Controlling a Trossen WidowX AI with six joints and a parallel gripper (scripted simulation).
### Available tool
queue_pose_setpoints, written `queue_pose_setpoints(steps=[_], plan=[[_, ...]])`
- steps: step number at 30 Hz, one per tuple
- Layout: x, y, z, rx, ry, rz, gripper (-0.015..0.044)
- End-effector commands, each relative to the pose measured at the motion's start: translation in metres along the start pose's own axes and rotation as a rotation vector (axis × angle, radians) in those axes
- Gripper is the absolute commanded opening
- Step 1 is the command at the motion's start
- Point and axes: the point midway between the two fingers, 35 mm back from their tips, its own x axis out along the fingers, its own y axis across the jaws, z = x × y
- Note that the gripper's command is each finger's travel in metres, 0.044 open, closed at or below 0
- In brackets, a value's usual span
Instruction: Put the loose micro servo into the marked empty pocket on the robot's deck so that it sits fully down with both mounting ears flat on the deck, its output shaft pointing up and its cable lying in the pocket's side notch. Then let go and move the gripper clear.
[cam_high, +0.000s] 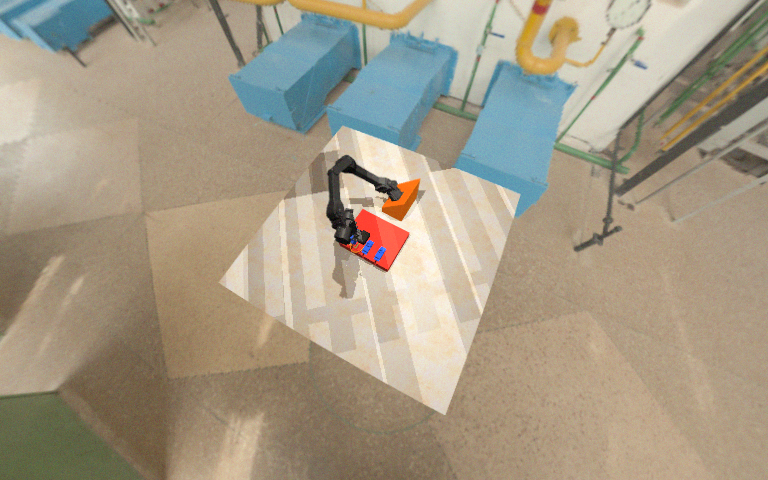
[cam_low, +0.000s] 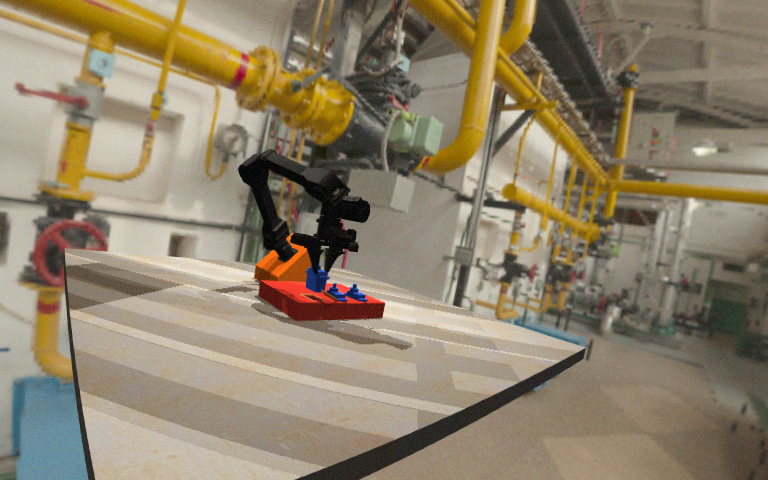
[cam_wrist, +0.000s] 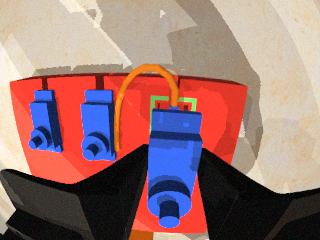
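Note:
My gripper (cam_wrist: 174, 152) (cam_low: 323, 266) (cam_high: 352, 236) is shut on the blue micro servo (cam_wrist: 172, 160) (cam_low: 316, 278), shaft end toward the camera in the wrist view. It holds the servo just above the red deck (cam_wrist: 220, 110) (cam_low: 305, 305) (cam_high: 385, 232), over the green-outlined pocket (cam_wrist: 188, 100), which the servo mostly hides. The servo's orange cable (cam_wrist: 134, 80) loops up and over toward the pocket's far side. Two other blue servos (cam_wrist: 98, 130) (cam_wrist: 44, 123) sit seated in the deck to the left of the pocket in the wrist view; they also show in the exterior view (cam_low: 336, 292) (cam_low: 356, 293).
An orange wedge-shaped block (cam_high: 403, 199) (cam_low: 277, 266) stands on the table (cam_high: 396, 316) behind the deck, beside the arm's base. Blue machine housings (cam_high: 396, 90) stand on the floor past the table's far edge.

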Motion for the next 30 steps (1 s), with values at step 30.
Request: queue_pose_setpoints(steps=[30], plan=[[0.021, -0.001, -0.001, -0.009, 0.003, -0.008, 0.0000]])
